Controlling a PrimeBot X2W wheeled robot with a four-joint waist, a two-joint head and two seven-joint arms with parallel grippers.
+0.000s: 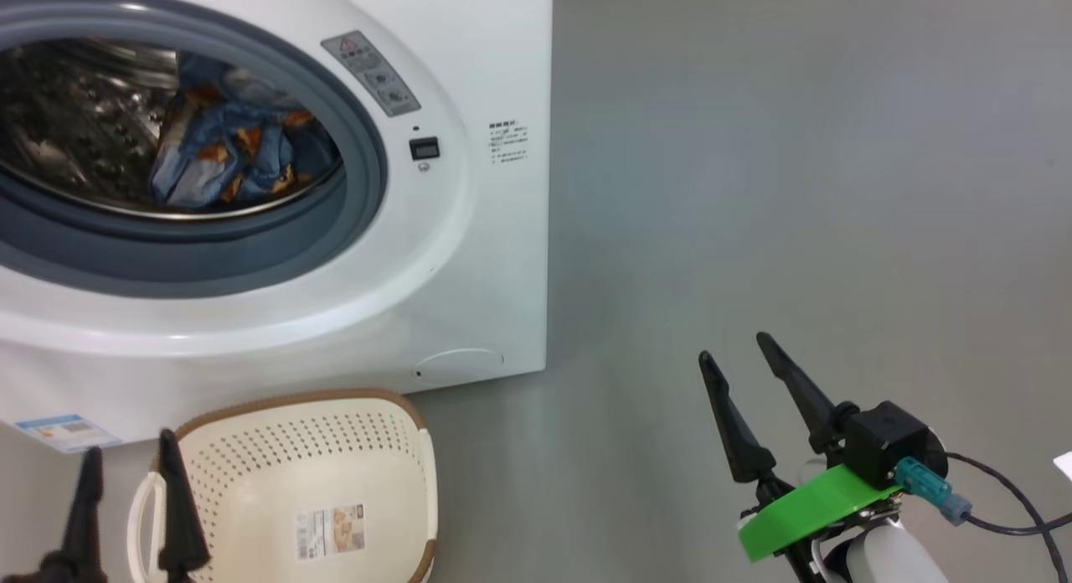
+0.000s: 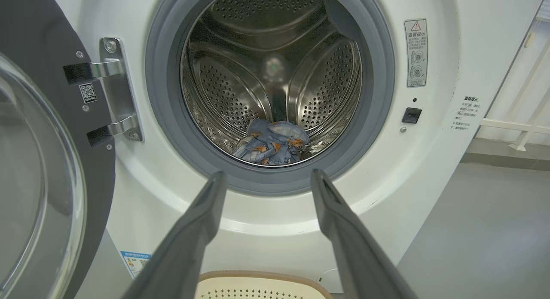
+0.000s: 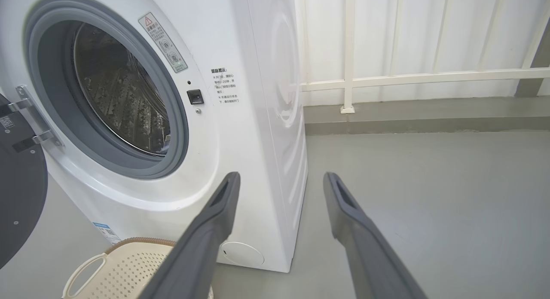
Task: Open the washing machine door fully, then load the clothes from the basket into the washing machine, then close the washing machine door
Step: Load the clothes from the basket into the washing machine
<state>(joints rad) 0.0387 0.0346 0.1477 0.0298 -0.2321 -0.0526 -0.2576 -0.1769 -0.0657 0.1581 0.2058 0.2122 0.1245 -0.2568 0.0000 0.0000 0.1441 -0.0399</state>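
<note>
Wrist views show door (image 2: pixel 38 183) open

Left hand (image 1: pixel 127 451) at lower left, spread wide, empty, right hand (image 1: pixel 733 348) at lower right, spread wide, empty

The big white washing machine (image 1: pixel 469 256) has a grey ring (image 1: pixel 360 172) round its hole. Inside the washing machine, in the shiny drum, lie the blue clothes (image 1: pixel 226 152) with orange bits. Right in front of the washing machine sits the cream basket (image 1: pixel 276 449), with a paper label (image 1: pixel 331 531) on its bottom. The left gripper (image 1: pixel 130 446) is in front of the washing machine too, by the basket's handle, fingers apart. The right gripper (image 1: pixel 734 348) is off to the washing machine's right, over the grey floor (image 1: pixel 796 189), fingers apart.
</note>
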